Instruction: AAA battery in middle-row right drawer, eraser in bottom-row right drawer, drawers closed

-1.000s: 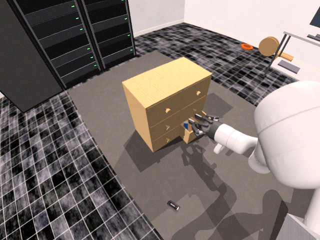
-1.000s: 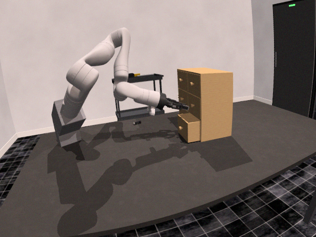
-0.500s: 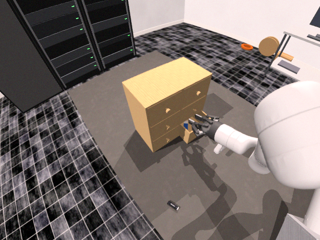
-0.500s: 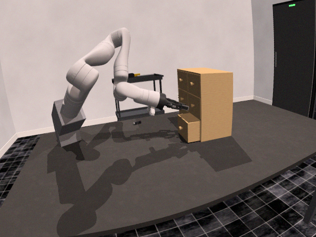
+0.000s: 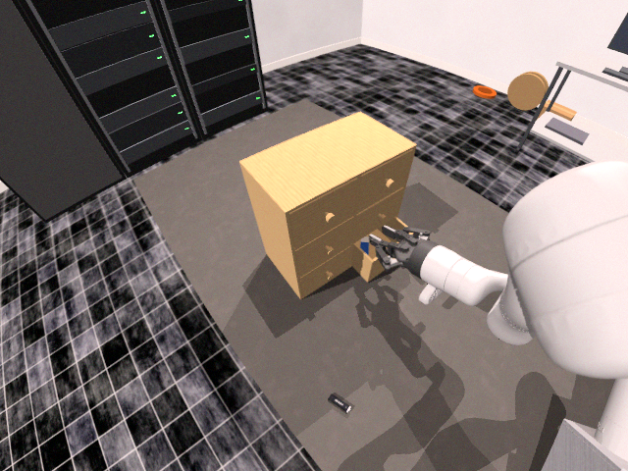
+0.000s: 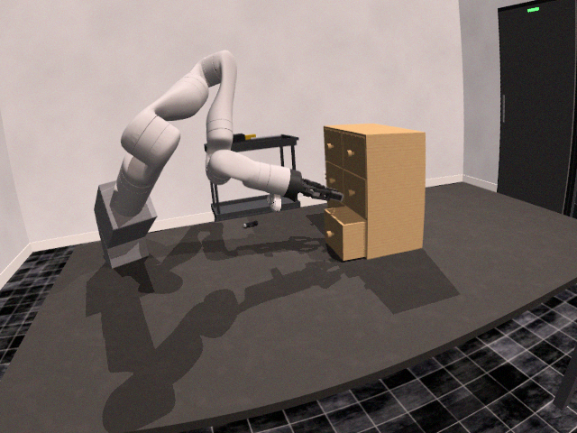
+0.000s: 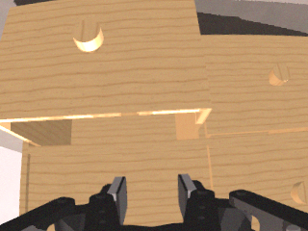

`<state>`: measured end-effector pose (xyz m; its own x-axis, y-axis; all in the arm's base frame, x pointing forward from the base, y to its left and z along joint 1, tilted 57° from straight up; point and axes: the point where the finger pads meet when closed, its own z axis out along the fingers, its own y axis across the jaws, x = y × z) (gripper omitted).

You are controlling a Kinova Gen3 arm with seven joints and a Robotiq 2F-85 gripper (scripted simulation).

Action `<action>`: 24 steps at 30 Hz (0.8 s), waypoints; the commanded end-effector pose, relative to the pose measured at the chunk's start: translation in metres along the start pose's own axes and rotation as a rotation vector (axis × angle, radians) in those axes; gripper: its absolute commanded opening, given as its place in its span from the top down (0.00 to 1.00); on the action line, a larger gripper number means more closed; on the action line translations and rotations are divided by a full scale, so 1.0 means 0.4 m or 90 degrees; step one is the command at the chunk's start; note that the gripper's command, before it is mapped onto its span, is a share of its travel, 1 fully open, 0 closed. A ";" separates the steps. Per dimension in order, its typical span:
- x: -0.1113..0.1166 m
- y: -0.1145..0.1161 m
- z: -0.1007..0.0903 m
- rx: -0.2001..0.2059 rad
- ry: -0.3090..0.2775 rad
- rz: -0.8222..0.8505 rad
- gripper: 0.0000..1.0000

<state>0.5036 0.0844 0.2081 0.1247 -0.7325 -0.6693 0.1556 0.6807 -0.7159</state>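
On the bench (image 5: 284, 375) (image 6: 279, 336), my arm (image 5: 562, 263) (image 6: 181, 97) reaches toward the wooden chest (image 5: 330, 162) (image 6: 396, 190) (image 7: 260, 111). Bottom right drawer (image 5: 369, 268) (image 6: 344, 240) (image 7: 106, 72) pulled partly out; the other drawers look pushed in. My tool (image 5: 381, 235) (image 6: 341, 197) (image 7: 152, 189) is just above that drawer, in front of the middle row: fingers apart, part-way open, nothing clamped. Can't tell if a fingertip touches the chest front.

Eraser (image 5: 364, 247): only a blue bit visible in the top view, inside the open drawer, below my fingertips; the rest is hidden by drawer and fingers. Exterior view hides it behind the drawer's walls; wrist view doesn't show it. Middle right knob is hard to make out in the top view, near the fingers.

AAA battery (image 5: 340, 403) (image 6: 250, 225): dark, lying on the bench well apart from my tool, out in front of the chest, toward its left side; outside the wrist view.
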 end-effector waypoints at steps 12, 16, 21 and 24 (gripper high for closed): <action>0.001 0.028 -0.014 -0.001 -0.002 -0.002 0.62; 0.003 0.039 -0.021 -0.001 -0.002 -0.002 0.62; 0.006 0.054 -0.030 -0.001 -0.002 -0.002 0.62; 0.008 0.064 -0.036 -0.001 -0.002 -0.002 0.62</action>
<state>0.4953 0.0938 0.1886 0.1227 -0.7309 -0.6714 0.1581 0.6822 -0.7138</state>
